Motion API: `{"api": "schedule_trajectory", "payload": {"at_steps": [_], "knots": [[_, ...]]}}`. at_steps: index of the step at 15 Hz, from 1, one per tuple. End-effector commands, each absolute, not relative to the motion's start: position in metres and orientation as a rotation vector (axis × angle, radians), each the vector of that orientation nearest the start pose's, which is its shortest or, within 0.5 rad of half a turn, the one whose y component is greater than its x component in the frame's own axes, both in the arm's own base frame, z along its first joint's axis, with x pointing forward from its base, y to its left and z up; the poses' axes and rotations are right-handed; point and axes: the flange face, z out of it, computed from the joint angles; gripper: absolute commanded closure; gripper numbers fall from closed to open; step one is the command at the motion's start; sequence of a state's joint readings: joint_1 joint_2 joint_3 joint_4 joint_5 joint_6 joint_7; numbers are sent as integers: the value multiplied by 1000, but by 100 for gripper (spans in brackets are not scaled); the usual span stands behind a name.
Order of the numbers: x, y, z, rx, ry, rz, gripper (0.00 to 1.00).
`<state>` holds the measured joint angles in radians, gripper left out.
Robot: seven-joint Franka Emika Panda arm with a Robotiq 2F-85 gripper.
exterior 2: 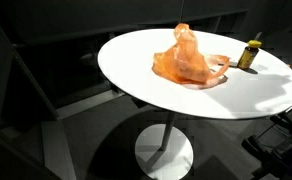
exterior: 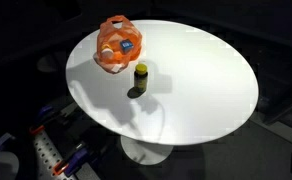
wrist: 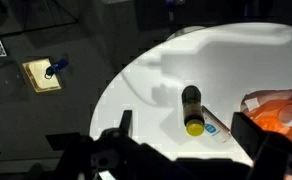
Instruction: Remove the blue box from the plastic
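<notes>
- The pincer enters the wrist view from the bottom edge as dark, blocky metal. Its jaws stand wide apart and released, holding nothing and touching nothing.
- At 12 o'clock from the pincer is a small dark bottle, cylindrical, with a yellow cap towards the camera. In both exterior views it stands upright on the table.
- At 2 o'clock from the pincer lies the plastic bag, which is orange, thin, crinkled and glossy. It sits near the bottle but apart from it.
- In an exterior view the bag is a loose heap at 11 o'clock from the bottle. The blue box shows as a small blue patch in its upper folds, inside the plastic.
- In an exterior view the bag rises to a crumpled peak, with the bottle at 3 o'clock from it.
- The table is round, white and smooth, and rests on a single pedestal.
- Farthest off, on the dark floor at 10 o'clock in the wrist view, lies a flat tan slab.
</notes>
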<state>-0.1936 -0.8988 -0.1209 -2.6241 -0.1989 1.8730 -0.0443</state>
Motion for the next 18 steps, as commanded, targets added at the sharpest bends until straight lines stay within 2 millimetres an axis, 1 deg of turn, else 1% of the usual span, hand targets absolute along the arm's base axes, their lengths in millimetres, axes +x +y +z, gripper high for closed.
{"api": "schedule_trajectory", "payload": {"at_steps": [1,3,6,8,12,18], "knots": [[280,-111,523,-3241,303,-208,0],[280,-111,523,-3241,303,-208,0],[298,-107,524,-3269,327,-227,0],[313,-100,522,-3290,317,-245,0],[348,-77,513,-3329,284,-269,0],[397,-47,490,-3261,230,-147,0]]}}
